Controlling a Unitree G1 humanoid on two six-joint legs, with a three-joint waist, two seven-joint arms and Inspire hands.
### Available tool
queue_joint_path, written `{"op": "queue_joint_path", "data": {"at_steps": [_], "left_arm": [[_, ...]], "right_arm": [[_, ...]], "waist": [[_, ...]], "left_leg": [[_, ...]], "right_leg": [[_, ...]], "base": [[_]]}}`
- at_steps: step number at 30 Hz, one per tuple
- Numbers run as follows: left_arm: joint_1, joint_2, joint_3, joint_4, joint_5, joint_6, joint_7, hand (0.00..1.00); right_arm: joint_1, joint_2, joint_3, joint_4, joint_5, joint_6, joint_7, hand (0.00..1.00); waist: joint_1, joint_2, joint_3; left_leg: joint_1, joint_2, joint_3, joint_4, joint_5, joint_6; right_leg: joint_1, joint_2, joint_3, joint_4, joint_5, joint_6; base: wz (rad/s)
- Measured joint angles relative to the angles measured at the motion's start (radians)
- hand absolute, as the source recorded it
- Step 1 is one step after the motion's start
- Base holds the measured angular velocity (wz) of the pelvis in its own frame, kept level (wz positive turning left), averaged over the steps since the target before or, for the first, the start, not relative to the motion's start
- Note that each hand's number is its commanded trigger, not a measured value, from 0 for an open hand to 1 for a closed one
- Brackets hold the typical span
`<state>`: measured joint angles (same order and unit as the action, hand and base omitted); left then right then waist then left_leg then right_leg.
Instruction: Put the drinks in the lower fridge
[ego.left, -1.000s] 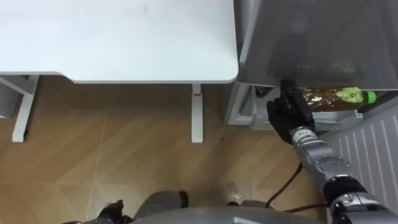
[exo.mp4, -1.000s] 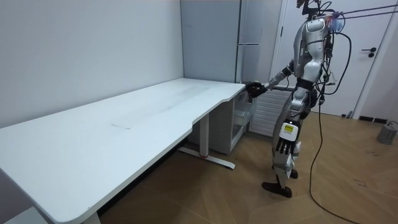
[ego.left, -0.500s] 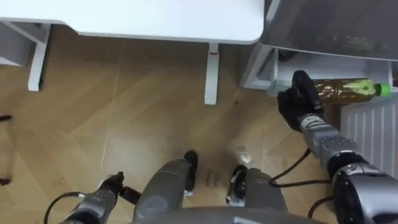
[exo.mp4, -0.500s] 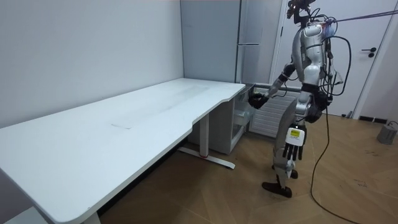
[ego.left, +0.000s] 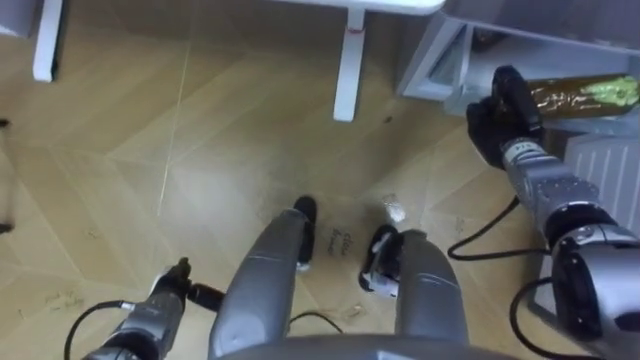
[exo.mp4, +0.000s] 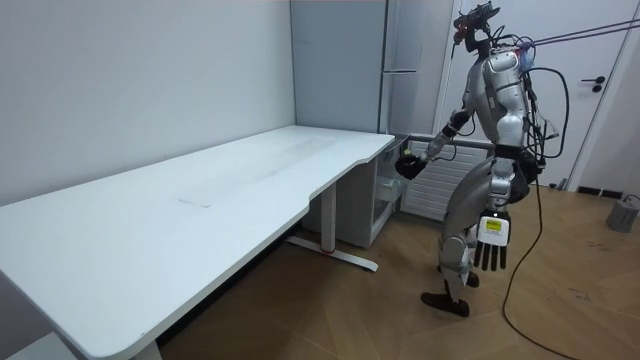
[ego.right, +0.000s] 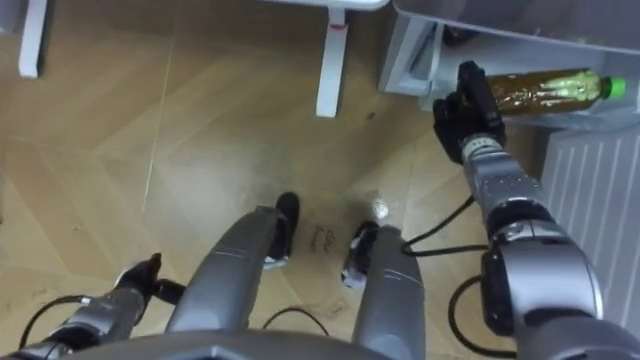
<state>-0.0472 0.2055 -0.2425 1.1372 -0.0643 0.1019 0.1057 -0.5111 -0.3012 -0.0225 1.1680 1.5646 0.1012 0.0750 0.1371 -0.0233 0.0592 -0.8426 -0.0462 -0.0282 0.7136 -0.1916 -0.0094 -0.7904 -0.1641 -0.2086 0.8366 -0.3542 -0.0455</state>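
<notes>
A drink bottle of amber liquid with a green cap lies sideways in my right hand, whose dark fingers curl round its base. The bottle sits level with the open lower fridge compartment, just in front of its grey frame. In the room view I stand facing the fridge with the right hand held out towards the low opening. My left hand hangs by my thigh, fingers straight and holding nothing; it shows low down as the left hand.
A white desk stands to my left; its leg rises close beside the fridge. A white ribbed panel stands at my right. A small pale scrap lies on the wooden floor by my feet.
The head camera has tilted down, so legs and floor now show. In the room view the right hand with the bottle has dropped lower. The left hand swung back towards the room view's right.
</notes>
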Motion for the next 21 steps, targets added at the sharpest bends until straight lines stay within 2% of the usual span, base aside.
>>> {"op": "queue_joint_path", "data": {"at_steps": [12, 19, 20, 21], "left_arm": [[0.005, 0.008, -0.003, -0.007, -0.024, -0.001, 0.047, 0.00], [0.012, 0.009, -0.002, -0.014, -0.023, -0.001, 0.057, 0.00], [0.017, 0.010, -0.002, -0.019, -0.023, -0.001, 0.057, 0.00], [0.017, 0.010, -0.001, -0.019, -0.023, 0.000, 0.057, 0.00]], "right_arm": [[-0.123, -0.067, -0.002, -0.002, 0.000, -0.001, -0.010, 1.00], [-0.167, -0.083, -0.008, -0.013, -0.013, -0.014, -0.013, 1.00], [-0.167, -0.083, -0.009, -0.013, -0.016, -0.014, -0.018, 0.77], [-0.167, -0.085, -0.009, -0.012, -0.023, -0.014, -0.024, 0.44]], "waist": [[0.016, 0.002, -0.0017], [0.011, 0.005, -0.0062], [0.011, 0.005, -0.0062], [0.011, 0.005, -0.0062]], "left_leg": [[-0.066, -0.002, 0.011, 0.042, -0.005, 0.005], [-0.061, 0.004, 0.029, 0.039, -0.005, 0.009], [-0.057, 0.004, 0.034, 0.035, -0.004, 0.010], [-0.053, 0.004, 0.037, 0.033, -0.004, 0.010]], "right_leg": [[-0.066, -0.005, 0.007, 0.048, 0.000, 0.001], [-0.063, -0.007, 0.010, 0.047, 0.002, 0.000], [-0.062, -0.008, 0.012, 0.047, 0.002, 0.000], [-0.061, -0.009, 0.014, 0.046, 0.002, 0.000]], "base": [[0.00], [0.00], [-0.03], [-0.04]]}}
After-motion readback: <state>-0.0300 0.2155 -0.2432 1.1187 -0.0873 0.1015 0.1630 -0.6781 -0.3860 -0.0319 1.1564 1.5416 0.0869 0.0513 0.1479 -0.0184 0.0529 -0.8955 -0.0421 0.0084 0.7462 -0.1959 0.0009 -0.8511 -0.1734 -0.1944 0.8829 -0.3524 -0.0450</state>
